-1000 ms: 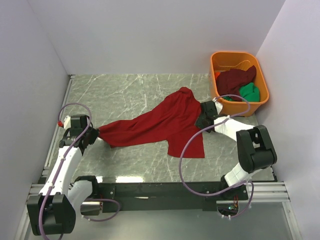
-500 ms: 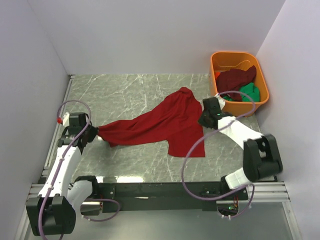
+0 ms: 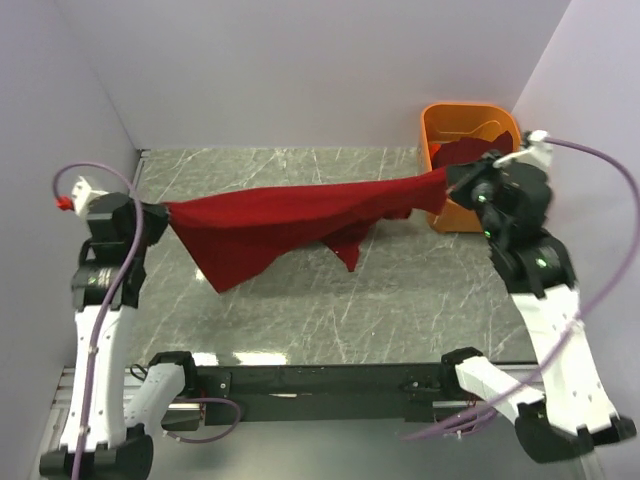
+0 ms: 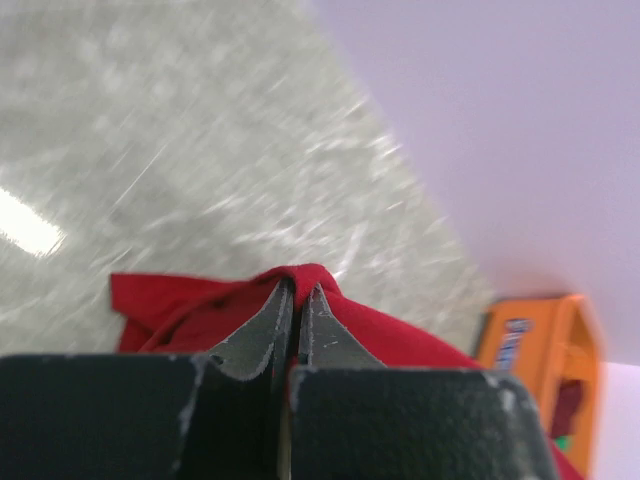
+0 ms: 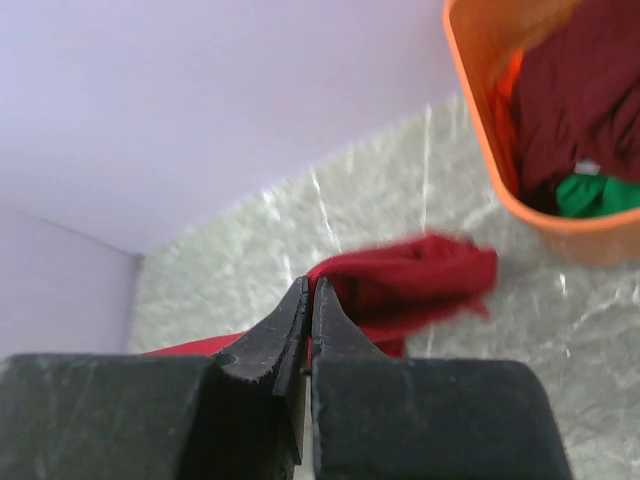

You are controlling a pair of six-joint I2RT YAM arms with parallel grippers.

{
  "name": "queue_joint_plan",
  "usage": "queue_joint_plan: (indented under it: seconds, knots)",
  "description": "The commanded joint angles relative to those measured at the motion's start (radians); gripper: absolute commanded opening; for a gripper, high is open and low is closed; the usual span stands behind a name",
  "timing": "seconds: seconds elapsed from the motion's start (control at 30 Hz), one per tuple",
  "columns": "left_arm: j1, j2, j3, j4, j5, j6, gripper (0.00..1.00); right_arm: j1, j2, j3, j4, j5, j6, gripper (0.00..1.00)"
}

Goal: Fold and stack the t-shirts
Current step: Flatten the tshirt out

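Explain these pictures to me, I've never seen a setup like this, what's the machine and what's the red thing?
Two robot arms stand at the near edge of a table. One picture looks down from above; the other two come from cameras on each wrist, past its black fingers. The left gripper and right gripper are each shut on a red t-shirt, holding it stretched between them. In the far right corner, an orange tub holds a maroon shirt and a green shirt.
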Motion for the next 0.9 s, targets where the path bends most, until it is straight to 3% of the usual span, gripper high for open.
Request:
queue_joint_plan:
  seconds: [0.0, 0.33, 0.53, 0.63, 0.87]
  knots:
    - [0.005, -0.071, 0.145, -0.043, -0.04, 0.041, 0.0, -0.002, -0.083, 0.144, -0.122, 0.053, -0.036, 0.0]
    - [0.005, -0.132, 0.478, -0.114, -0.002, 0.078, 0.01, -0.002, -0.232, 0.396, -0.222, 0.086, -0.083, 0.0]
    - [0.005, -0.043, 0.519, -0.062, -0.002, 0.055, 0.0, -0.003, -0.13, 0.385, -0.124, 0.031, -0.111, 0.0]
    - [0.005, 0.03, 0.512, -0.004, -0.016, 0.047, 0.0, -0.002, -0.072, 0.35, -0.052, 0.008, -0.108, 0.0]
    - [0.005, 0.291, 0.478, 0.266, 0.0, 0.053, 0.0, -0.003, 0.131, 0.25, 0.311, -0.061, -0.099, 0.0]
